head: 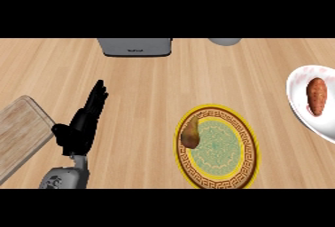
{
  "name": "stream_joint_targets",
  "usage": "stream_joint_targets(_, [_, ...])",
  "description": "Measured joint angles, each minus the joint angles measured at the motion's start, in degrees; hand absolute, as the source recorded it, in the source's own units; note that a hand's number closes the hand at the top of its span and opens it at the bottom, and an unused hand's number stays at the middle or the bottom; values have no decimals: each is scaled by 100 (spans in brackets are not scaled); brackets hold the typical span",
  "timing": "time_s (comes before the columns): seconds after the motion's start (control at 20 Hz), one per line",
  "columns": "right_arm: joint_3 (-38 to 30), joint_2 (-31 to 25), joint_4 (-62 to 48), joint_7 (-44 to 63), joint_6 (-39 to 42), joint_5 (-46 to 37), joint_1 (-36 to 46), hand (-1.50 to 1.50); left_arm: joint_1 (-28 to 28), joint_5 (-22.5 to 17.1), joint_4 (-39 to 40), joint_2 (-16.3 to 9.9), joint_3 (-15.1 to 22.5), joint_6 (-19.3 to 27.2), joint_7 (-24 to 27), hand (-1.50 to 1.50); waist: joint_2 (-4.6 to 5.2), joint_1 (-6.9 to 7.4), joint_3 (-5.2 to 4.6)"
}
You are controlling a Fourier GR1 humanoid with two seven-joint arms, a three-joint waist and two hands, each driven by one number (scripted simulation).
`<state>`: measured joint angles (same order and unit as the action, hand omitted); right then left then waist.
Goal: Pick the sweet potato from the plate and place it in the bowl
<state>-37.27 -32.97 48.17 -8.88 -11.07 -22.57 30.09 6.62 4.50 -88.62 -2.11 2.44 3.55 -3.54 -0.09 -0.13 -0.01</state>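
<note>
**Status: Sweet Potato in Bowl, Placement Step Appears Complete**

Near left: the left hand rests above the desk with its fingers straight and open, holding nothing. A wooden cutting board lies just to its left. The right hand does not appear in the view.

Near centre: the yellow patterned plate carries a brownish shape at its left rim; this is a second item, a pear.

Mid right: the sweet potato lies inside the white bowl, well apart from the plate.

Far: a grey appliance and a pale round object stand at the far edge.

Judgement: the transfer appears done. The next move calls only for confirming the sweet potato is settled and keeping the hands off the bowl.
</note>
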Motion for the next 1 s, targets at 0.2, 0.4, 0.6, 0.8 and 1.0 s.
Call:
stream_joint_targets(0.2, [-264,-164,478,301,453,553,-276,-150,-27,28,-80,37,46,24,-100,0,-7,-23,-2])
stream_joint_targets(0.4, [-538,-115,956,405,844,1152,-736,-150,1,-47,-7,-12,-53,-39,-25,0,-7,-36,-3])
stream_joint_targets(0.6, [-788,9,1609,466,1406,1756,-1413,-150,22,8,-91,10,-20,12,-157,0,-12,-59,-2])
stream_joint_targets(0.8, [-972,54,1927,351,1901,2252,-1957,-150,124,2,-34,11,-49,1,-148,0,-6,-45,-1])
stream_joint_targets(1.0, [-960,180,2200,235,2083,2444,-2362,-150,111,-7,60,43,-57,3,-50,0,0,-25,-2])
